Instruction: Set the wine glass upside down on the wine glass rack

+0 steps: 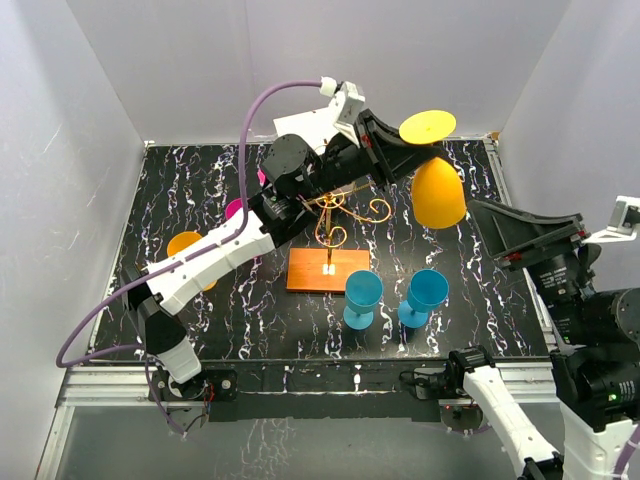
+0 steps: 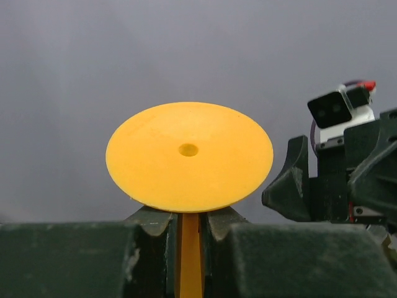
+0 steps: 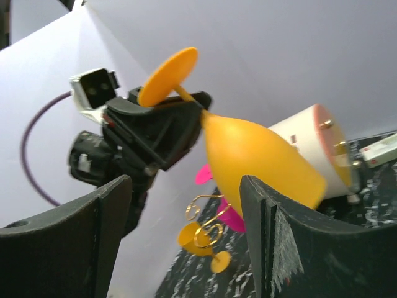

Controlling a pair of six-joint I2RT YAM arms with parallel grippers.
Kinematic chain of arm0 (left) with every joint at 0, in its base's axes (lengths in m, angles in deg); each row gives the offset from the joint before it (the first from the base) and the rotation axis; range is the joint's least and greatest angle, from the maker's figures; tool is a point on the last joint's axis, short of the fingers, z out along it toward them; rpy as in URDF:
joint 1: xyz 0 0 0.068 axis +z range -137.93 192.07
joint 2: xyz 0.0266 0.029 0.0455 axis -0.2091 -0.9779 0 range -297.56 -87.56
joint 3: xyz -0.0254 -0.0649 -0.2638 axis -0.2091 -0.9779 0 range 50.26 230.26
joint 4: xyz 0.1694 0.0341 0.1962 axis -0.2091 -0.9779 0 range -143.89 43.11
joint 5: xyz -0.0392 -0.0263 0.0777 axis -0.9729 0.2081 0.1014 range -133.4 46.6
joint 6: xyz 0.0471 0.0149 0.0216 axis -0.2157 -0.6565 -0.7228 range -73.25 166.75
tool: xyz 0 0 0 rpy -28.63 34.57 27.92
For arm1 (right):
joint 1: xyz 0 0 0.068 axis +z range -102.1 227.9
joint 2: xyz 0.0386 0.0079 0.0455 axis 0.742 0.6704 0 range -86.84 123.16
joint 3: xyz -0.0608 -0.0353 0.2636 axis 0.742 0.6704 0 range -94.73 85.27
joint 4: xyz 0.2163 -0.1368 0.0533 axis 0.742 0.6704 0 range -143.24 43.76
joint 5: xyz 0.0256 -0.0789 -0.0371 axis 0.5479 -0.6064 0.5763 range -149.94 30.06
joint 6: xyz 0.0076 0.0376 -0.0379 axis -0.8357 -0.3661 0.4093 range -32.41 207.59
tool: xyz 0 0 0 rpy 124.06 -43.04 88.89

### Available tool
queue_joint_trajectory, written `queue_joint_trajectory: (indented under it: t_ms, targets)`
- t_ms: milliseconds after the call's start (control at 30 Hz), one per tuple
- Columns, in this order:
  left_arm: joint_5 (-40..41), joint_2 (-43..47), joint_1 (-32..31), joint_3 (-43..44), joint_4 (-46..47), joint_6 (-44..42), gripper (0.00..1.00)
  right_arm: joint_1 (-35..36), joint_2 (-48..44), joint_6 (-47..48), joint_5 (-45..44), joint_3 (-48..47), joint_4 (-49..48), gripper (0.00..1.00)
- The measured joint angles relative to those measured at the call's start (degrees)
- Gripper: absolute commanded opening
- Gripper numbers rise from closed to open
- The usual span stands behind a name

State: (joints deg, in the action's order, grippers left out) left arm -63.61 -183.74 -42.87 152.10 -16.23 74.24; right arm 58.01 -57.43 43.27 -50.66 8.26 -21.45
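Held upside down by its stem in the clamped left gripper (image 1: 418, 150): a yellow-orange plastic wine glass (image 1: 438, 192), disc foot uppermost, right of centre near the top of the overhead view, raised over the black marbled table (image 1: 230, 320). Lower and to the left, apart from the glass, the gold wire wine glass rack (image 1: 327, 268) on its orange-brown wooden base. Right gripper (image 3: 186, 242) gaping wide at the right edge, holding nothing.

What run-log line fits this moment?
left end effector: shut on yellow wine glass, foot-up | right end effector: open | wine glass rack: not reached
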Motion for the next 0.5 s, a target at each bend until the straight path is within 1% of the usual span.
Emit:
queue_joint_trajectory:
  t_ms: [200,300,400,500]
  targets:
    - [-6.60,2.03,0.00,-5.53,2.89,-5.95,0.00,0.00,4.66,-11.80,8.61,-0.15,-6.14,0.61]
    - [-9.31,2.23,0.00,-6.29,3.43,-8.20,0.00,0.00,8.52,-16.72,10.40,-1.33,-6.36,0.56]
    - [-11.28,2.23,0.00,-6.29,3.50,-10.32,0.00,0.00,12.52,-20.74,11.13,-2.54,-6.08,0.47]
    - [-11.78,2.21,0.63,-6.38,3.02,-11.72,0.00,0.00,13.84,-23.91,11.02,-3.26,-4.94,0.35]
